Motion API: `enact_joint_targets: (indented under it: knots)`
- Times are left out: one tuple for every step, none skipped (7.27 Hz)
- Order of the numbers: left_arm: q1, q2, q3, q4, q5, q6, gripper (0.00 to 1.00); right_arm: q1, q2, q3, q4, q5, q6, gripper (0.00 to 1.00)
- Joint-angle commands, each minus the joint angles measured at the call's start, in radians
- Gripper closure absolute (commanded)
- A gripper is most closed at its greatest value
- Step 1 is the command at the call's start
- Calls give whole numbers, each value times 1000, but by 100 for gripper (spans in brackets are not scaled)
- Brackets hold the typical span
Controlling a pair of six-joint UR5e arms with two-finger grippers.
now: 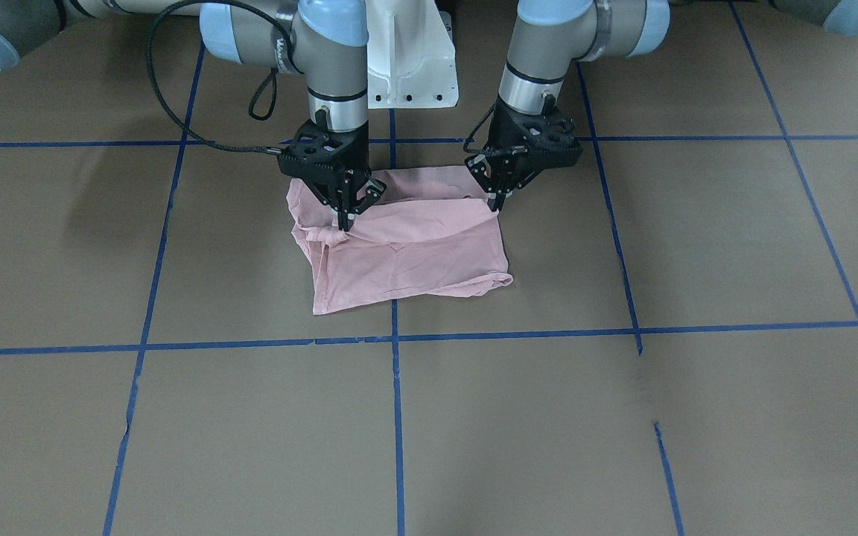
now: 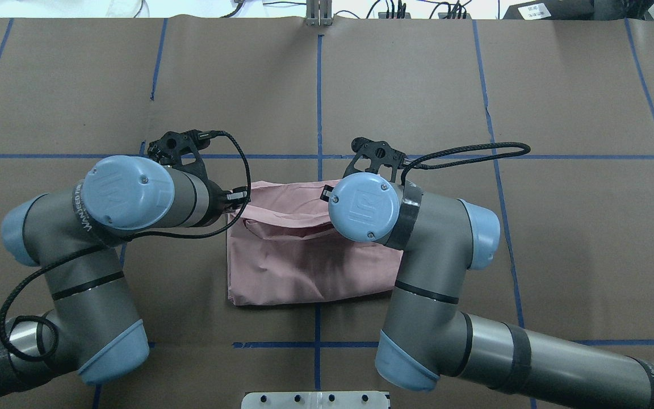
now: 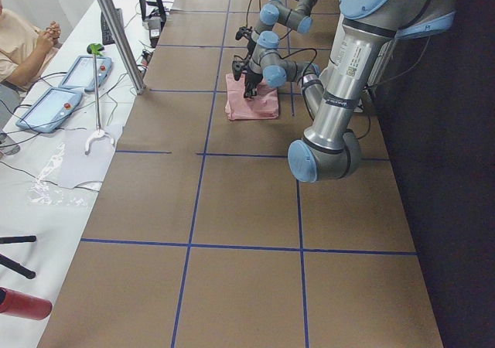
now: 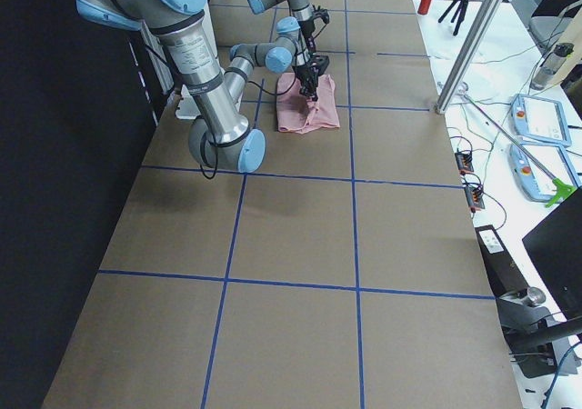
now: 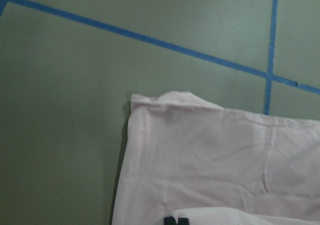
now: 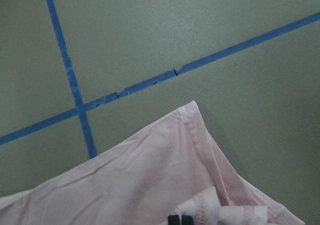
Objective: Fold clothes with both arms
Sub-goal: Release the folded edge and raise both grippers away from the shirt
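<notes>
The clothes are one pale pink T-shirt point(image 1: 414, 249), lying folded in a rough rectangle on the brown table, print hidden. My left gripper point(image 1: 498, 202) pinches the shirt's corner on the robot side, on the front view's right; its tips point(image 5: 176, 220) are shut on a raised fold. My right gripper point(image 1: 345, 220) pinches a bunched layer near the other robot-side corner, tips point(image 6: 180, 219) together on a hemmed edge. From overhead the shirt point(image 2: 298, 267) lies between both arms, and the wrists hide both sets of fingertips.
Blue tape lines point(image 1: 396, 417) split the brown table point(image 1: 623, 432) into squares. The white pedestal base point(image 1: 410, 59) stands just behind the shirt. A side bench holds tablets point(image 3: 48, 108) beside a metal post point(image 3: 116, 31), and a person point(image 3: 19, 46) sits there.
</notes>
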Motion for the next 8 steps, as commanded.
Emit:
enact_joint_targets:
  knots:
    - [-67, -32, 170, -115, 0, 99, 100, 50, 37, -167, 94, 2, -86, 100]
    - [-110, -43, 223, -146, -6, 250, 1, 91, 86, -266, 138, 24, -205, 1]
    - [-182, -43, 223, -146, -40, 376, 0, 157, 106, -291, 139, 154, -279, 0]
    - [-223, -38, 223, -146, -178, 502, 0, 189, 108, -278, 136, 283, -376, 0]
    - [-224, -32, 214, -146, -187, 505, 0, 186, 117, -266, 136, 284, -375, 0]
    - [-224, -32, 214, -146, -187, 505, 0, 186, 114, -244, 134, 284, -375, 0]
    - [-225, -29, 193, -143, -190, 505, 0, 188, 113, -227, 133, 291, -377, 0]
    - [-228, -20, 147, -133, -190, 509, 0, 191, 94, -197, 101, 299, -394, 0]
